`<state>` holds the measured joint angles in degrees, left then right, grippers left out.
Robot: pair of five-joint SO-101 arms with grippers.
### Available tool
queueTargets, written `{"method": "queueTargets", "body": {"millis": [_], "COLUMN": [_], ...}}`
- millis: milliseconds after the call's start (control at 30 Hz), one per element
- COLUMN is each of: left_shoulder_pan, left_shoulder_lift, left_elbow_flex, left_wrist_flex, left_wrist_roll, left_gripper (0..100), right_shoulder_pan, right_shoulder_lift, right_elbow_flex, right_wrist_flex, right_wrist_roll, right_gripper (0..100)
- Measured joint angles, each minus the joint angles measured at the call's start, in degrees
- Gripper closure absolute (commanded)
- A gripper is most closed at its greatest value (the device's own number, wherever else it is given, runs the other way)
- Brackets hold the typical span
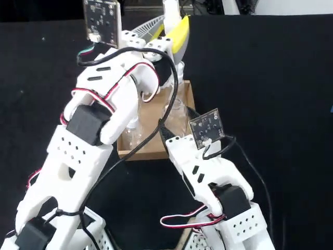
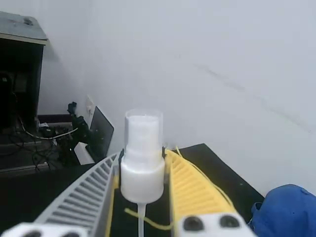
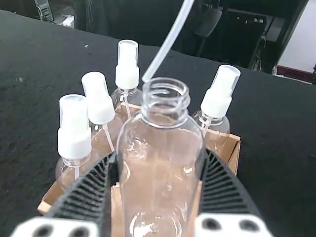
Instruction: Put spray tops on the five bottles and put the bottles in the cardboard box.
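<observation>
The job is at its last bottle. Four capped bottles [image 3: 74, 133] already stand in the cardboard box [image 1: 143, 154], which sits about mid-way across the black table [image 1: 270, 78]. The fifth, an open bottle [image 3: 160, 148], has no top yet.

The right claw [image 3: 160, 168] pinches that bottle by its body, one black finger on each side. It holds the bottle upright with the neck free, over the side of the box nearer the arm bases (whether the base rests on the cardboard I can't make out).

The left claw [image 2: 143, 170] is pressed on the collar of the last spray top [image 2: 143, 148], grey finger one side and yellow the other. The thin tube [image 3: 165, 47] hangs down from it. The tube's end is just beside the bottle's rim, not yet inside the mouth.

To my eye the next move is a fiddly one. The tube tip has to be nudged over the opening and fed straight down, then the collar seated on the threads. The tube slants and looks bendy, so it could catch on the rim.

The left arm is stretched high, its claw raised above the open bottle. The right arm is tucked low, its wrist bent toward the box.
</observation>
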<state>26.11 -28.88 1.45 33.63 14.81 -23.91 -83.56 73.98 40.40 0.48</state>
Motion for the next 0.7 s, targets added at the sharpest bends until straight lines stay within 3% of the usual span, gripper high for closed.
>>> {"method": "queueTargets", "body": {"millis": [700], "left_shoulder_pan": [0.09], "left_shoulder_lift": [0.0], "left_elbow_flex": [0.62], "left_wrist_flex": [-1.23], "left_wrist_roll": [0.0], "left_gripper": [97], "right_shoulder_pan": [0.0], "right_shoulder_lift": [0.0], "right_elbow_flex": [0.0], "right_wrist_flex": [0.0], "right_wrist_roll": [0.0], "right_gripper": [88.5]}}
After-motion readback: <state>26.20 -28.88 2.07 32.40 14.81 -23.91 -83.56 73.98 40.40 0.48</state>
